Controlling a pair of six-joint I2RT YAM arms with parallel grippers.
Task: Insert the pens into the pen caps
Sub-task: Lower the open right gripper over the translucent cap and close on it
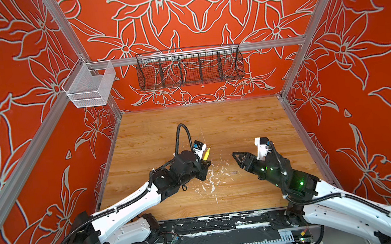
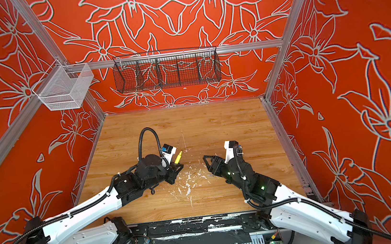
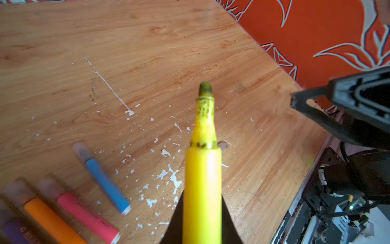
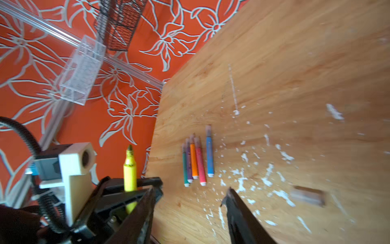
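My left gripper (image 1: 205,162) (image 3: 202,193) is shut on an uncapped yellow pen (image 1: 205,154) (image 2: 178,157) (image 3: 202,169) (image 4: 129,173), whose stained tip points up and away. Facing it from the right, my right gripper (image 1: 234,155) (image 4: 192,189) stands open with nothing between its fingers. One loose clear pen cap (image 4: 308,197) (image 1: 233,172) lies on the table below the right gripper. Green (image 4: 185,166), purple (image 4: 188,162), orange (image 4: 193,161), pink (image 4: 200,165) (image 3: 88,217) and blue (image 4: 209,156) (image 3: 107,186) pens lie side by side with caps on. In both top views the left arm hides them.
White flecks of debris (image 1: 210,176) are scattered over the middle of the wooden table (image 1: 215,125). A white mesh basket (image 1: 90,85) hangs on the left rail and a black wire basket (image 1: 189,68) on the back rail. Orange walls close in three sides.
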